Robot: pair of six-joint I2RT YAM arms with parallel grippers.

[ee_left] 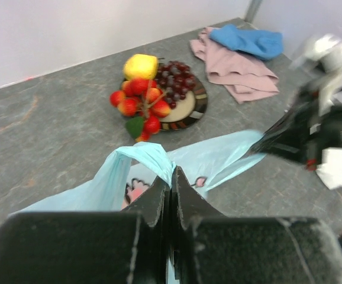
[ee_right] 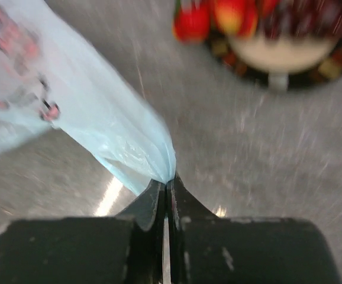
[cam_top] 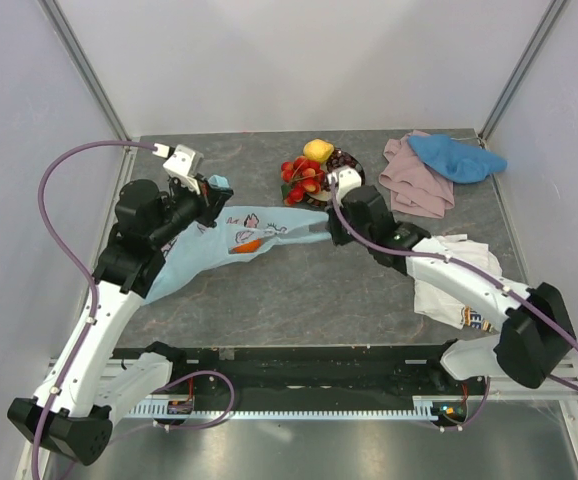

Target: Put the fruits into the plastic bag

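Top view: bright, even, diffuse light; soft faint shadows under arms on table; sharp throughout; posts at frame edges lean outward.
Left wrist view: well lit; fruits and pink cloth in upper half fairly sharp; right arm at right edge smeared; left gripper at bottom dark, soft.
Right wrist view: heavy blur all over; plate at top smeared; bag soft; glare streak on table, lower left.

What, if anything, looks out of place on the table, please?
The red fruits spill past the plate onto the table. The plastic bag is held up by the left gripper and right gripper.
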